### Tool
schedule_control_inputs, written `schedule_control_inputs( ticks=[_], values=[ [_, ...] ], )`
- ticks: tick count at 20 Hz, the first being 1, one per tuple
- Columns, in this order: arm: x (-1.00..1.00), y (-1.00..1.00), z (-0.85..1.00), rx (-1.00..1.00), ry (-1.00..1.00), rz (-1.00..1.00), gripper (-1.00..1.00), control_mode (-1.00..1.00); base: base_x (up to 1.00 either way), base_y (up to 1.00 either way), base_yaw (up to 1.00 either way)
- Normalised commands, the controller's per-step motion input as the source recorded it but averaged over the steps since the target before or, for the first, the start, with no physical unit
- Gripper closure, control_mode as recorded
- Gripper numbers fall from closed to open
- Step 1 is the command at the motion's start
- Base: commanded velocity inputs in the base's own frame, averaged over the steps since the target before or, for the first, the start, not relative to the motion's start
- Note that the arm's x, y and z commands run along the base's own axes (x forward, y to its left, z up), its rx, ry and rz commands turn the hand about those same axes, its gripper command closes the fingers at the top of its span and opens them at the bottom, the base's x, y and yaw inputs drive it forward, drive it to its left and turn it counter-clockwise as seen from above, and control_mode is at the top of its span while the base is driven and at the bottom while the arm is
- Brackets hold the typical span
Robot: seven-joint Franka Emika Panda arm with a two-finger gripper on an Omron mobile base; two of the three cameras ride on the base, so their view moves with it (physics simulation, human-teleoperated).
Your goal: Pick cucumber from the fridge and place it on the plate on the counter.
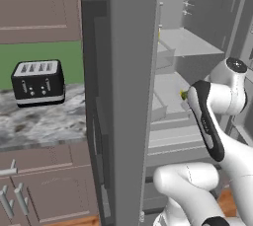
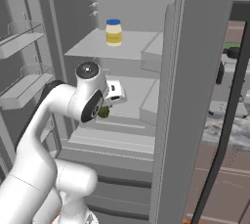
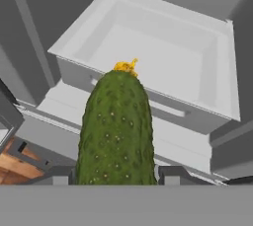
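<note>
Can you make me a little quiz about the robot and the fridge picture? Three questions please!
1. True or false: the tool is holding the cucumber.
2. What stands on the upper shelf inside the fridge? A) a jar with a blue lid B) a milk carton C) an apple
3. What black appliance sits on the counter in the left base view?

Key:
1. True. In the hand view the cucumber sits between the two fingertips, its yellow end pointing away.
2. A, the jar.
3. The toaster.
</note>
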Motion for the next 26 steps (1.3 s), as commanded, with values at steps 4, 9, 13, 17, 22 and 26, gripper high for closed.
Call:
schedule_control_inputs(
  ticks=[4,9,13,17,22,26],
  values=[
    [0.00,0.00,-0.24,0.00,0.00,0.07,1.00,-1.00,0.00,0.00,0.00],
    [0.00,0.00,-0.16,0.00,0.00,0.06,1.00,-1.00,0.00,0.00,0.00],
    [0.00,0.00,-0.11,0.00,0.00,0.06,1.00,-1.00,0.00,0.00,0.00],
    [0.00,0.00,-0.08,0.00,-0.01,0.06,1.00,-1.00,0.00,0.00,0.00],
    [-0.01,0.00,-0.01,0.00,-0.02,0.03,1.00,1.00,-0.08,0.00,0.05],
    [0.00,0.00,0.00,0.00,0.00,0.00,1.00,1.00,-0.26,-0.01,0.08]
  ],
)
